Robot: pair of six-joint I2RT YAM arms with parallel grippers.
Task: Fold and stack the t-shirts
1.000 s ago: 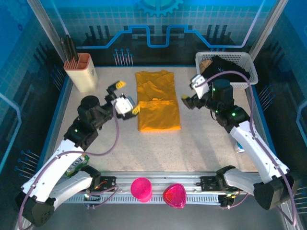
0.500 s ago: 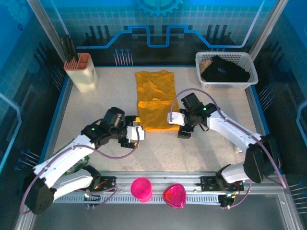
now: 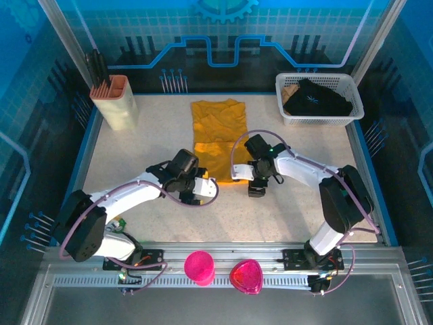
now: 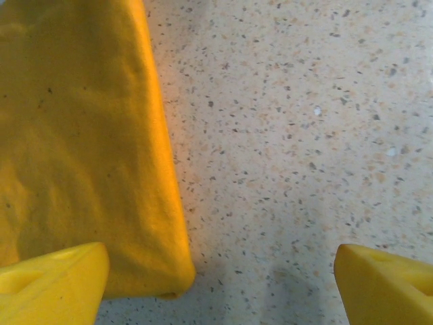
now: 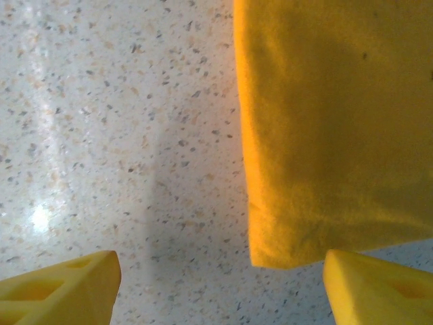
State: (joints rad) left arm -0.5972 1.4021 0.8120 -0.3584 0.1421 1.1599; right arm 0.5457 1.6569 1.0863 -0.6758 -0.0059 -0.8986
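1. Left gripper point(image 4: 220, 292): jaws wide apart, nothing between the pads. One yellow fingertip point(image 4: 57, 279) sits over the edge of the orange-yellow t-shirt point(image 4: 74, 135); the other is over bare speckled table point(image 4: 304, 101). The near-left hem corner lies just inside the first fingertip. Can't tell if either tip touches down.
2. Right gripper point(image 5: 220, 288): jaws also spread, holding nothing. The near-right hem corner hangs between the tips, closer to the one on the cloth side.
3. The overhead view shows the t-shirt mid-table as a long narrow strip, collar end far and hem end near. Both arms are bent in to its near corners, one each side.
4. Step in hand, as I read it: pinch both near corners, then carry the hem over towards the collar.
5. To do it well:
   - Drop low enough that the lower finger slides under every layer at the corner. The strip looks doubled, so a shallow pinch may lift the top ply only.
   - Centre each corner in the gap before closing; the left one sits off to one side.
   - Close both together, and lift evenly so the hem stays square.
6. Further out: a white basket point(image 3: 352, 101) of dark clothes at the far right, well apart from the work.
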